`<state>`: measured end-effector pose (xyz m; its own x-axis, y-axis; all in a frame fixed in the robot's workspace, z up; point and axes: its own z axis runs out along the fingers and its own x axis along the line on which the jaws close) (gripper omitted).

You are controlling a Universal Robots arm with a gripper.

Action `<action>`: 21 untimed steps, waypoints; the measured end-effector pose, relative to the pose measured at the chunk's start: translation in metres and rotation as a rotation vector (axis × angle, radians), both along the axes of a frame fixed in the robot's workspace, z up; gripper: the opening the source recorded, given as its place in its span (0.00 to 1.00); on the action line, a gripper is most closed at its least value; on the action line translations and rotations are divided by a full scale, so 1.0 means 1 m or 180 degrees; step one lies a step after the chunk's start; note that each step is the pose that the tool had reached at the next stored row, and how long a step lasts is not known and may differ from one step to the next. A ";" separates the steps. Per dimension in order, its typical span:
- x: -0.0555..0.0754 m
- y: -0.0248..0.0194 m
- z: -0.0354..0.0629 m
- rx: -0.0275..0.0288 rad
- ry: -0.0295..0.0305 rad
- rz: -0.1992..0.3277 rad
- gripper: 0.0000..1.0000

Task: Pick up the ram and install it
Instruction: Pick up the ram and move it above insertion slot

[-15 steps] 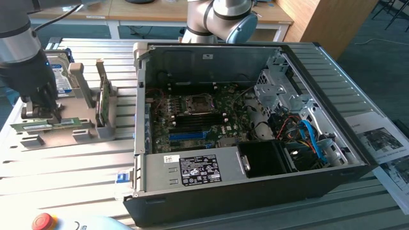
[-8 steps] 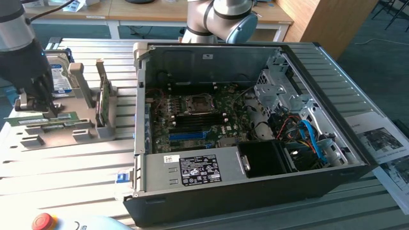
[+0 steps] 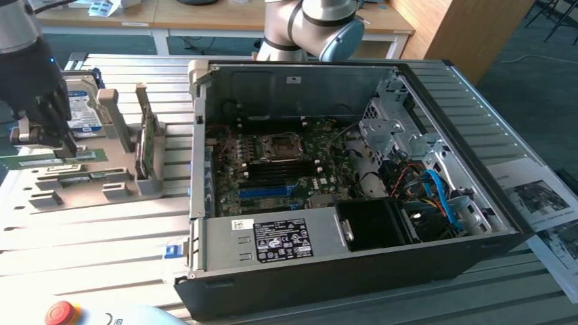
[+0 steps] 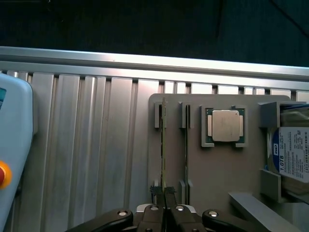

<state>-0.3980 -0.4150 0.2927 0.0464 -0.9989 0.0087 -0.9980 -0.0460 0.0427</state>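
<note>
Ram: green, with pale patches along its length.
Gripper: black fingers, silver screw heads behind them.
Holder block: flat mid-grey.
Processor: silver lid inside a green border.
Hard drive: white label with a blue band and dark print.
Table: silver-grey, ribbed in parallel stripes.
Computer case: black outside, grey metal inside.
Motherboard: dark green with black slots and one blue slot.
Cables: bright blue, some red.
Arm joint: silver with a light-blue cap.
Stop button: red, on a pale blue-grey pendant.
</note>
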 end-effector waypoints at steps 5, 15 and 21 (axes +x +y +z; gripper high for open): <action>0.000 0.0000 0.0147 -0.0002 0.0000 0.0000 0.12; 0.002 0.0000 0.0454 -0.0009 0.0000 0.0000 0.12; 0.002 0.0000 0.0635 -0.0016 0.0001 0.0000 0.12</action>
<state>-0.3955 -0.4150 0.3562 0.0464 -0.9988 0.0136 -0.9980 -0.0458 0.0432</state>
